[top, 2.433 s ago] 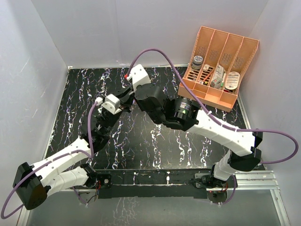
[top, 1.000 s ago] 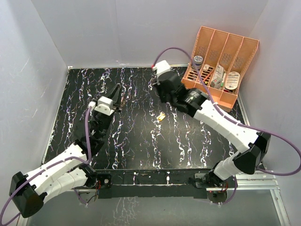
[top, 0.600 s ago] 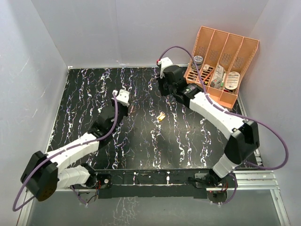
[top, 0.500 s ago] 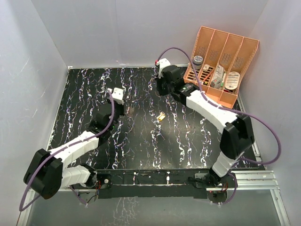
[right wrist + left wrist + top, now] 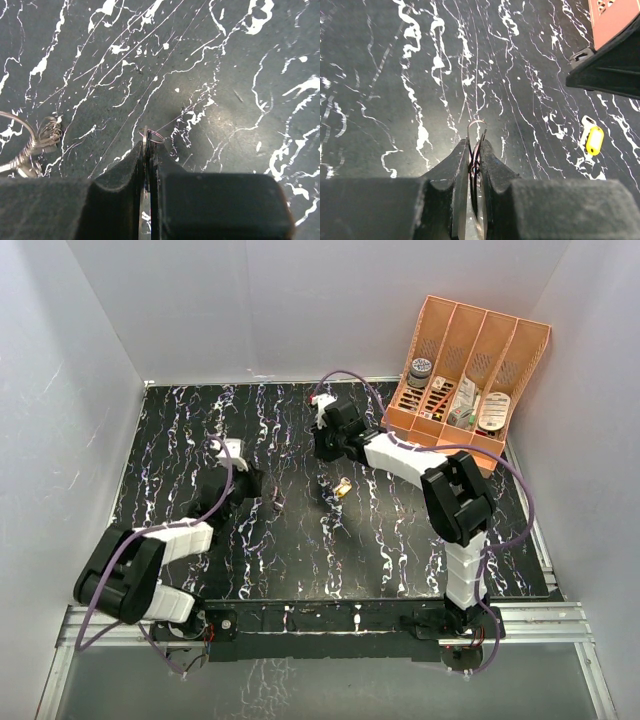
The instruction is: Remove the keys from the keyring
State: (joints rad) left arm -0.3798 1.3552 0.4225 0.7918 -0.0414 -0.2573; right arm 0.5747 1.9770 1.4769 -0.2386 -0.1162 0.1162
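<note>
In the left wrist view my left gripper (image 5: 476, 145) is shut on the keyring (image 5: 476, 127), a thin wire loop that sticks out past the fingertips just above the black marbled table. In the top view this gripper (image 5: 268, 496) is left of centre. A small yellow key (image 5: 594, 140) lies loose on the table to its right, and it also shows in the top view (image 5: 342, 487). My right gripper (image 5: 150, 145) is shut on a thin flat silvery key held edge-on, with a tiny wire loop (image 5: 154, 134) at its tip. In the top view the right gripper (image 5: 325, 448) is behind the yellow key.
An orange slotted organizer (image 5: 470, 370) with a grey-lidded jar (image 5: 420, 368) and small items stands at the back right. The silvery coiled wire bundle (image 5: 35, 142) left of the right gripper is the keyring, held above the table by my left gripper. White walls enclose the table on three sides.
The two grippers, together at the middle 2.4 s ago, have drawn apart. The yellow key now lies loose on the table. Both arms have folded in and lowered toward the table.
</note>
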